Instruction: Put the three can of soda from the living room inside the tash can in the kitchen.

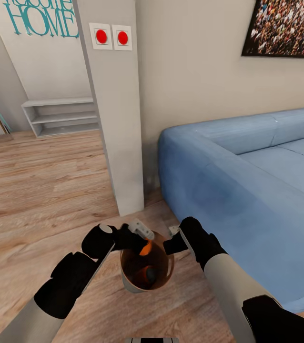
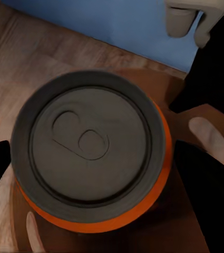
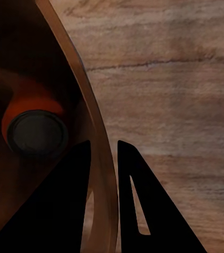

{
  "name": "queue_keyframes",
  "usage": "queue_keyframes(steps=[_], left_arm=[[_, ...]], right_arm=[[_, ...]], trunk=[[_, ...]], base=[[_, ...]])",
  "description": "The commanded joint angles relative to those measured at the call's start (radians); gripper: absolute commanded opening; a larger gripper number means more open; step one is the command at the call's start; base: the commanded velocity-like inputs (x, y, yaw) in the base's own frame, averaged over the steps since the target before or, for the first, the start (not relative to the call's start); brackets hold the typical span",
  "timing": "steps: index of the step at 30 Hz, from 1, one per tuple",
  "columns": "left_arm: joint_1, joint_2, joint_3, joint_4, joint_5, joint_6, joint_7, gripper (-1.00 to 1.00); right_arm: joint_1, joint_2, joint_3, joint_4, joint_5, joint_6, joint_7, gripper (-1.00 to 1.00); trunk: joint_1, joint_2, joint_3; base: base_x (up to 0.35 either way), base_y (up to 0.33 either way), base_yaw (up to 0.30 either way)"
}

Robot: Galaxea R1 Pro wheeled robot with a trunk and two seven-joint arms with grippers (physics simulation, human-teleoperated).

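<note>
My left gripper (image 1: 141, 234) is shut on an orange can of soda (image 1: 145, 248) and holds it just over the mouth of the copper-brown tash can (image 1: 132, 285). In the left wrist view its grey top (image 2: 90, 150) sits between the black fingers (image 2: 206, 200). My right gripper (image 1: 175, 234) is shut on the bucket's rim and carries it above the wooden floor. The right wrist view has the wall (image 3: 88, 121) pinched between the two fingers (image 3: 138, 211). A second orange can (image 3: 35, 124) lies inside the bucket.
A blue sofa (image 1: 247, 181) stands close on the right. A grey column (image 1: 116, 119) with two red buttons rises straight ahead. A low white shelf (image 1: 61, 116) lines the far wall on the left, across open wooden floor (image 1: 37, 190).
</note>
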Motion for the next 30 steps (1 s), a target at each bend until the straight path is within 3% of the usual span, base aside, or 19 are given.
queue_keyframes(steps=[1,12,17,23,30], left_arm=[[0.000,0.000,0.000,0.000,-0.003,0.000,0.004,-1.00],[0.000,-0.002,-0.015,0.022,-0.030,0.002,0.025,-1.00],[-0.001,-0.009,-0.048,0.093,-0.031,0.001,0.033,-1.00],[-0.002,-0.028,-0.060,0.153,-0.031,-0.001,0.055,-1.00],[-0.002,-0.045,-0.096,0.215,-0.029,-0.043,0.158,-1.00]], right_arm=[[0.000,0.000,-0.001,0.000,-0.032,0.004,0.004,-1.00],[0.000,0.000,-0.001,0.000,-0.032,0.004,0.004,-1.00],[0.000,0.000,-0.001,0.000,-0.032,0.004,0.004,-1.00],[0.000,0.000,-0.001,0.000,-0.032,0.004,0.004,-1.00],[0.000,0.000,-0.001,0.000,-0.032,0.004,0.004,-1.00]], trunk=[[0.000,0.000,0.000],[0.000,0.000,0.000],[0.000,0.000,0.000],[0.000,0.000,0.000],[0.000,0.000,0.000]], base=[[0.000,0.000,0.000],[0.000,0.000,0.000],[0.000,0.000,0.000],[0.000,0.000,0.000],[0.000,0.000,0.000]])
